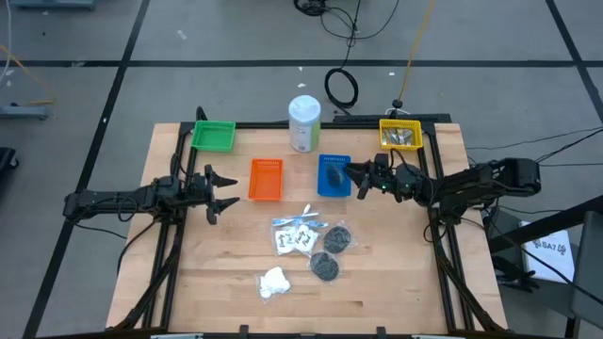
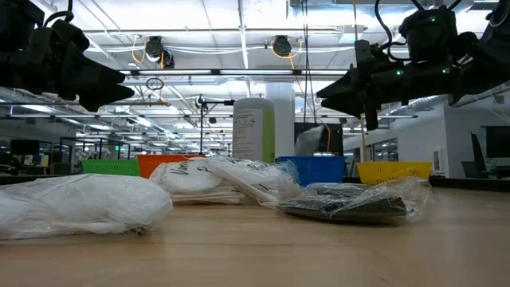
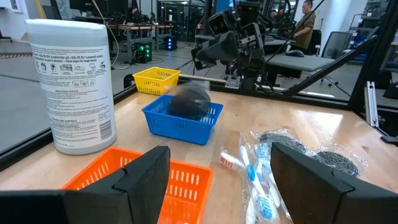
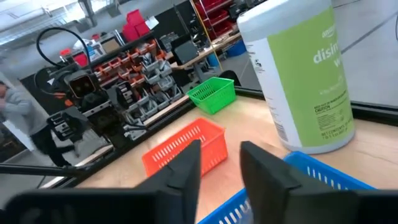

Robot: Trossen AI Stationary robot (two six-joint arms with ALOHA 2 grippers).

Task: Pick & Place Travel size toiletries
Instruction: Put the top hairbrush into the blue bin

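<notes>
Wooden table (image 1: 396,282); both end effectors open, empty: right (image 1: 356,179) over blue tray (image 1: 334,176), left (image 1: 224,190) beside orange tray (image 1: 266,179)

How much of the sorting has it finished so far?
Done, it seems: a dark puff lies in the blue tray, and something sits in the yellow tray. In hand: nothing; the right gripper hangs open over the blue tray, and the left gripper waits open beside the orange tray. Left: the sachets, two puffs and the white wad on the table.
</notes>
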